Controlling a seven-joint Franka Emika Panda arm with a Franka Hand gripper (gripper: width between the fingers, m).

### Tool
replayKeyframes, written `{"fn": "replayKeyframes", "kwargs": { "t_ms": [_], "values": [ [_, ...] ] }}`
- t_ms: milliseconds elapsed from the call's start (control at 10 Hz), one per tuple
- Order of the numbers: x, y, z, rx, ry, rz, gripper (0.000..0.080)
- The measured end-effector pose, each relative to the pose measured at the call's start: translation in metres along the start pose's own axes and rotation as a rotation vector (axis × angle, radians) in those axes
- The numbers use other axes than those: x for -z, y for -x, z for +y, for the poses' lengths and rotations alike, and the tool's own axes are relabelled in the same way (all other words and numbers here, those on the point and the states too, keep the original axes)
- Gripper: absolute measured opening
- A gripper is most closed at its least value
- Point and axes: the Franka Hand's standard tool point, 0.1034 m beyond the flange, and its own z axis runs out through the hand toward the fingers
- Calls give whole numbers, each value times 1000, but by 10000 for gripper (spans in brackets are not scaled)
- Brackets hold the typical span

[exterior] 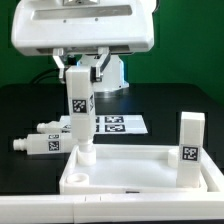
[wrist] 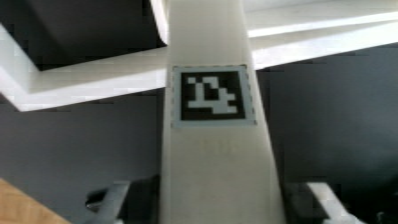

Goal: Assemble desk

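Exterior view: gripper (exterior: pixel 78 72) was clamped on upper end of held leg (exterior: pixel 78 100). Leg upright, peg end down at corner socket of desk tray (exterior: pixel 130 168), tray's 10 o'clock; seated or just above, could not tell. Fitted leg (exterior: pixel 190 148) stood at tray's 3 o'clock. Two spare legs (exterior: pixel 40 143) lay on black tabletop (exterior: pixel 25 105), 9 o'clock of tray.

Wrist view: held leg (wrist: pixel 214 150) sat between fingers (wrist: pixel 320 195), tag (wrist: pixel 214 96) facing camera, desk tray (wrist: pixel 329 45) beyond.

Risk: slight tilt or offset would jam peg in socket; unclamped tray might shift under push.
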Motion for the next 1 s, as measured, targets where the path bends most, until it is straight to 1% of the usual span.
{"fn": "replayKeyframes", "kwargs": {
  "t_ms": [100,200,500,700,800,1000],
  "values": [
    [-8,-2,2,3,10,7,285],
    [-12,-3,3,7,23,24,285],
    [-13,-2,4,5,23,18,285],
    [-22,1,7,4,31,13,285],
    [-28,1,4,-1,32,10,285],
    [-30,5,0,-6,29,4,285]
  ]
}}
